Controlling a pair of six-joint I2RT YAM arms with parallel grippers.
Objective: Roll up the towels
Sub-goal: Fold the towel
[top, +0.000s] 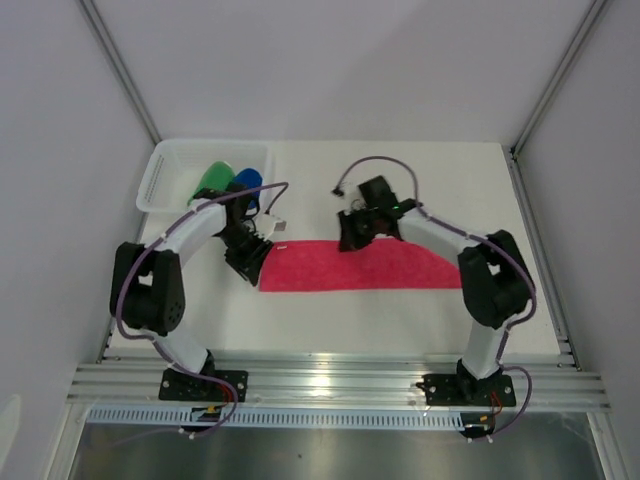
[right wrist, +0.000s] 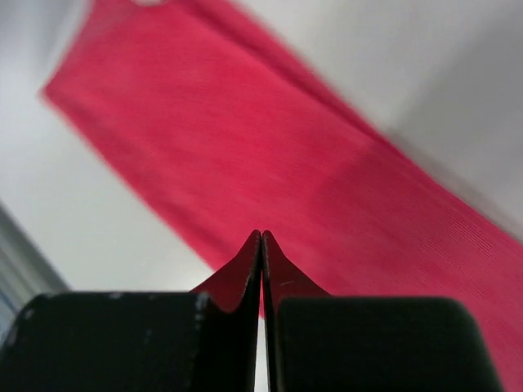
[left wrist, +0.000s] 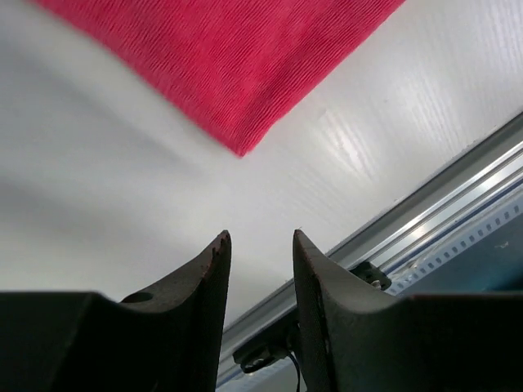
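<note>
The pink-red towel [top: 360, 268] is covered at its 12 o'clock edge by the closed right hand [right wrist: 261, 237], the left hand [left wrist: 260, 237] being narrowly parted.

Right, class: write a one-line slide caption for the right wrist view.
Right claw, shut, hovering over the pink-red towel spread flat on the white table.

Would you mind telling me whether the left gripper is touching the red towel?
Apart. The left wrist view shows bare table between the left gripper and the nearest corner of the red towel.
</note>
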